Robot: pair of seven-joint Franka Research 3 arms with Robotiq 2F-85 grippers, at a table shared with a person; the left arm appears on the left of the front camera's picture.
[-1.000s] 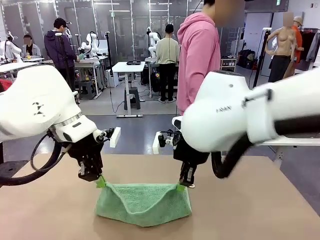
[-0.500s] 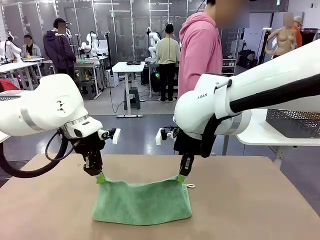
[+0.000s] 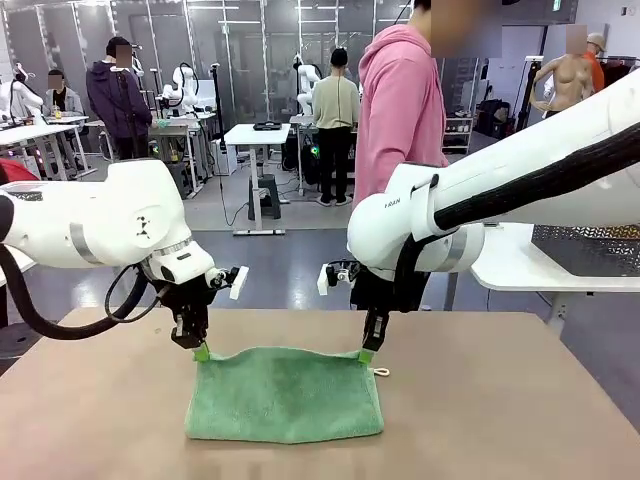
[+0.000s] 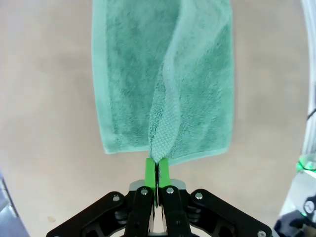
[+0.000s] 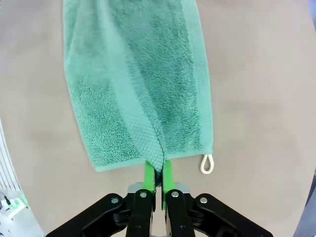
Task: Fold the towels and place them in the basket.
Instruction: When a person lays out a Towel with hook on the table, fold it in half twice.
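A mint green towel [image 3: 285,395] lies folded double on the brown table [image 3: 500,400], its far top edge lifted. My left gripper [image 3: 202,351] is shut on the top layer's far left corner. My right gripper [image 3: 365,355] is shut on the far right corner, beside the white corner loop [image 3: 380,372]. In the left wrist view the green pads [image 4: 150,170] pinch a ridge of the towel [image 4: 163,74]. The right wrist view shows the same pinch at the gripper [image 5: 158,173], with the towel [image 5: 138,79] below and the loop [image 5: 207,163] lying on the table. A dark mesh basket [image 3: 590,243] sits on a white side table at right.
A person in a pink hoodie [image 3: 400,110] stands at the table's far side, just behind my right arm. The white side table [image 3: 520,268] stands at the right edge. Bare tabletop lies on both sides of the towel.
Both grippers have carried the towel's top edge away from me toward the far side and lowered it; the sagging fold has flattened onto the bottom layer.
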